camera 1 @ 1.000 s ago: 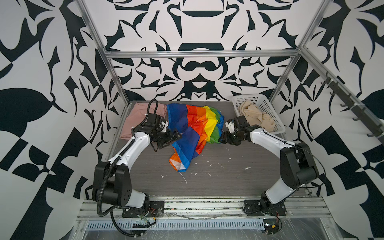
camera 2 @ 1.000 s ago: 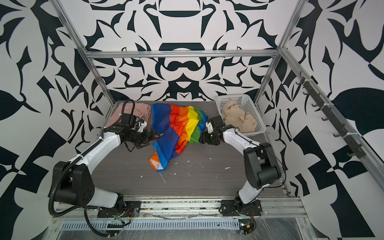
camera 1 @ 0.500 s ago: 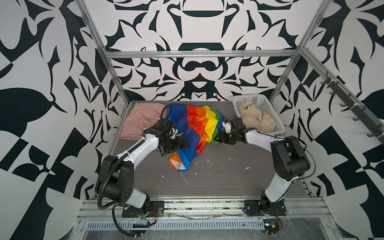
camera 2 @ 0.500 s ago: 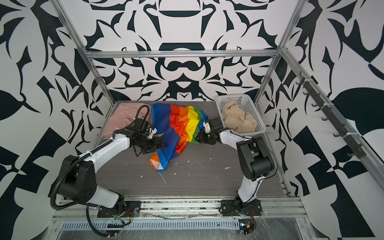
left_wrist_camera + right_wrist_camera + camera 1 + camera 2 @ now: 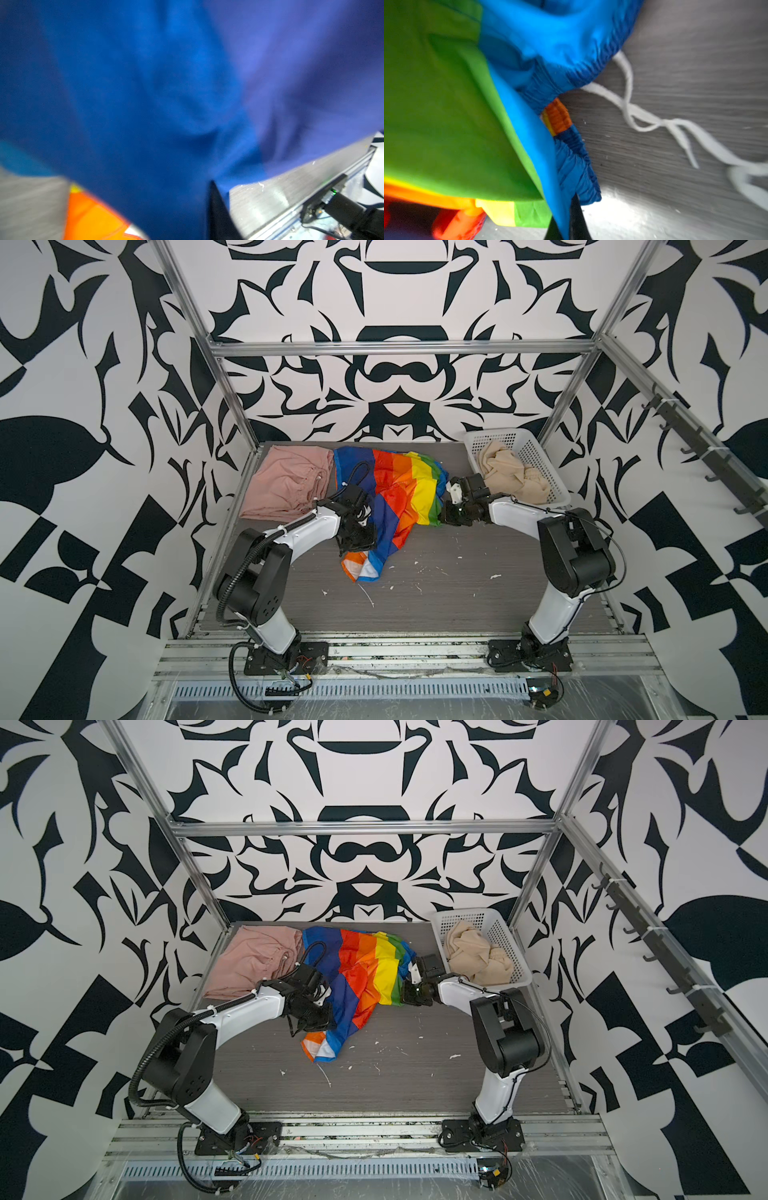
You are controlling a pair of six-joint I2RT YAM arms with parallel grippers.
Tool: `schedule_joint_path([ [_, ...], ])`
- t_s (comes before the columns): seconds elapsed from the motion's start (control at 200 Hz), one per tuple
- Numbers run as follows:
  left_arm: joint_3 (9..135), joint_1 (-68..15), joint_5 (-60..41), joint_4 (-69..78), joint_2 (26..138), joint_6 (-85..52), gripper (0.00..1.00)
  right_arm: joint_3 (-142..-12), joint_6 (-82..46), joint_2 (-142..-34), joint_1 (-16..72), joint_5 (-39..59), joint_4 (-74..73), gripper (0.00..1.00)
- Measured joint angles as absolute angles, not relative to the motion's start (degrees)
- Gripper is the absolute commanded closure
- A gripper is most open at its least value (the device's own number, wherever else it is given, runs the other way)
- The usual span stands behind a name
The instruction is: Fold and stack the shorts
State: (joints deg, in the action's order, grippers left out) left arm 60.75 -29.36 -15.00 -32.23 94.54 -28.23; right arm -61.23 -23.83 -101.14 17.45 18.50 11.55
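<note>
A grey table [image 5: 457, 593] carries three pairs of shorts. The rainbow-striped shorts [image 5: 399, 489] sprawl unfolded across the far middle, one leg trailing nearer. The salmon-pink shorts [image 5: 286, 485] lie flat at far left and look folded. The beige shorts [image 5: 511, 477] sit crumpled in a white basket [image 5: 536, 452] at far right. The left hand [image 5: 358, 541] is closed on the rainbow pair's blue side. The right hand [image 5: 446, 516] pinches its waistband edge. By appearance, two pairs remain unfolded and nothing is stacked.
</note>
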Motion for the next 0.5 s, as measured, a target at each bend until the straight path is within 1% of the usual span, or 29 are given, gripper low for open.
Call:
schedule_joint_path([
  [0.15,65.6,-28.0,-14.3,-32.3,94.5,-28.0,1.00,-63.1,-23.2,-92.6,15.0,16.8,17.8,1.00],
  [0.225,67.9,-25.3,-15.7,-32.2,94.5,-27.6,1.00,-64.8,-22.3,-86.6,14.0,15.7,20.4,1.00],
  [0.305,69.6,-19.9,-18.9,-32.1,94.5,-27.4,1.00,-65.5,-21.3,-79.3,13.4,14.0,21.6,1.00],
  [0.38,70.8,-13.9,-24.3,-30.5,94.1,-26.8,1.00,-66.5,-20.3,-73.5,14.5,15.5,23.6,1.00],
  [0.44,72.6,-11.0,-27.7,-30.5,93.6,-26.0,1.00,-67.9,-19.4,-71.5,15.9,16.8,24.8,1.00],
  [0.5,74.8,-9.5,-30.4,-30.5,93.6,-25.3,1.00,-69.9,-19.2,-72.8,15.3,17.6,25.6,1.00],
])
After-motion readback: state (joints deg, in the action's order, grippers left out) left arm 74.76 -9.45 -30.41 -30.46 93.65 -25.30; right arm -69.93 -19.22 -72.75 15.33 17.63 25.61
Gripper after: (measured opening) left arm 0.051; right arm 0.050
